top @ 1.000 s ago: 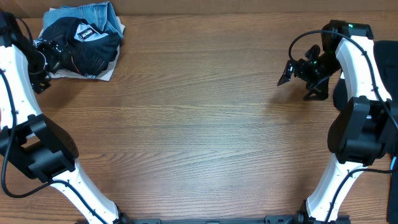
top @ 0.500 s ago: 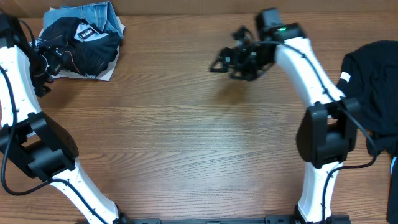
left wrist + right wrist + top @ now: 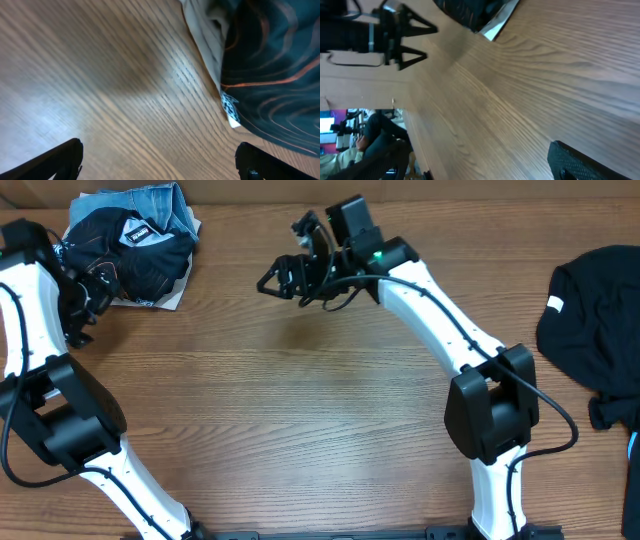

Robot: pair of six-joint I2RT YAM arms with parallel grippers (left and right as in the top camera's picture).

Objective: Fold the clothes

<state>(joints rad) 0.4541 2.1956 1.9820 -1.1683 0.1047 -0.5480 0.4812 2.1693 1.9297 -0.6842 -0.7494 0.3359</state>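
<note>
Overhead, the jersey (image 3: 140, 255) is lying heaped at the far left corner of the worktop (image 3: 330, 410). The left hand (image 3: 80, 310) is hovering just beside it, spread wide, and the right hand (image 3: 280, 278) is likewise spread. Pinching one edge and dragging it centreward would suit folding.

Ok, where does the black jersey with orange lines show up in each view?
Overhead: the jersey sits bunched at top left.
Left wrist: the jersey fills the upper right, orange lines plain.
Right wrist: only a dark sliver at the top edge, probably the jersey.
Shared landmark: the pale sheet poking out from under it.
</note>
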